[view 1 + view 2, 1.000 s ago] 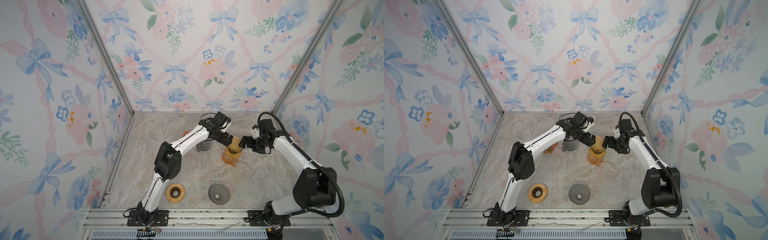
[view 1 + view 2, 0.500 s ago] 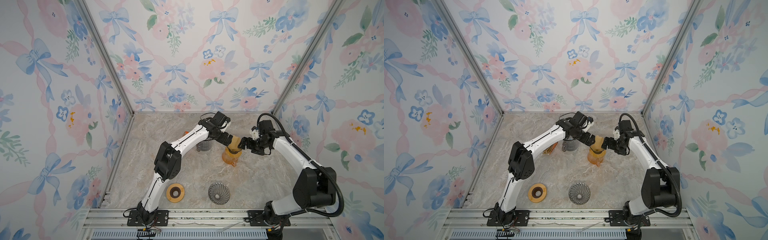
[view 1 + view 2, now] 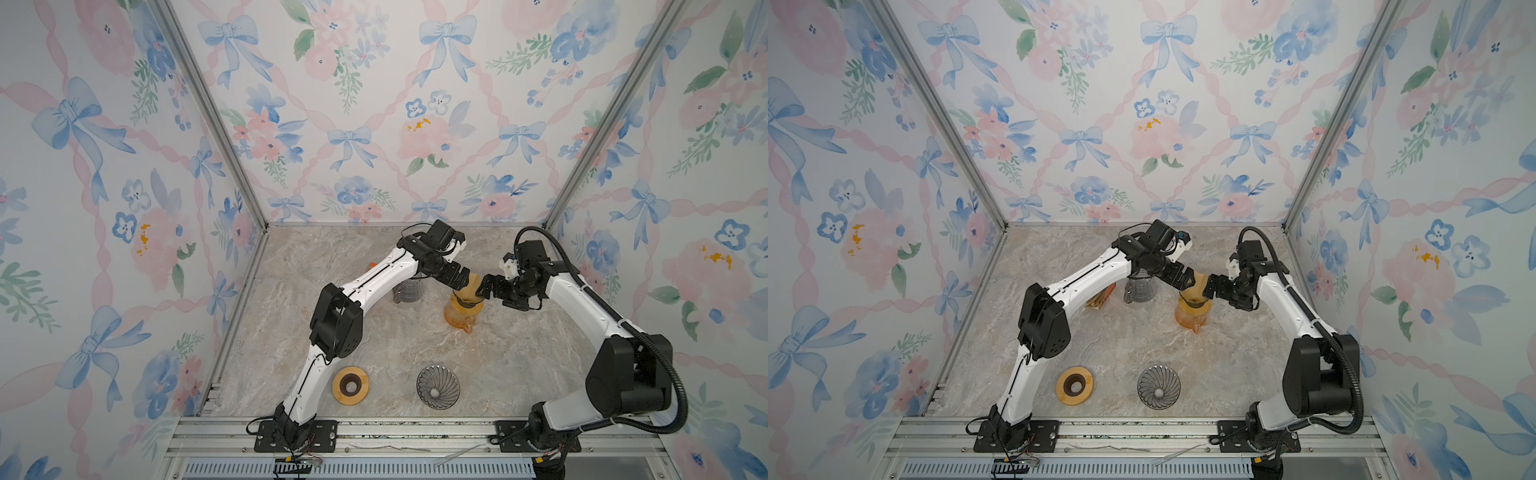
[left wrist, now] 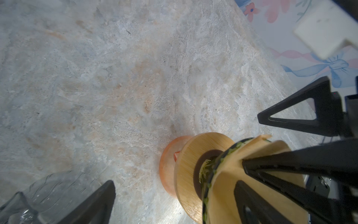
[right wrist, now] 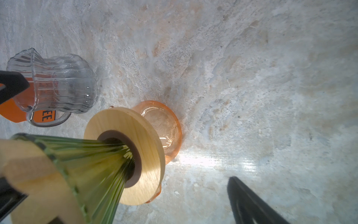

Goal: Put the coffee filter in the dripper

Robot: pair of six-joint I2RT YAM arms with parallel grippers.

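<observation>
The dripper [image 5: 91, 161] is a green ribbed glass cone seated in a wooden ring [image 5: 139, 135] on an orange glass carafe [image 3: 459, 318]. The tan paper coffee filter [image 4: 222, 184] sits inside the cone, its edge standing above the rim; it also shows in both top views [image 3: 473, 282] [image 3: 1198, 286]. My left gripper [image 3: 461, 282] [image 4: 173, 184] is open at the cone's left side, one finger [image 4: 93, 203] outside and one over the filter. My right gripper [image 3: 484, 286] [image 5: 124, 184] is open at the right side, one finger [image 5: 248, 201] outside the cone. Neither holds anything.
A clear ribbed glass pitcher [image 3: 409, 291] [image 5: 56, 85] stands just left of the carafe, with an orange packet [image 3: 1100, 297] behind it. Near the front edge lie a second wooden ring [image 3: 350, 385] and a grey ribbed glass cone [image 3: 438, 386]. Walls enclose three sides.
</observation>
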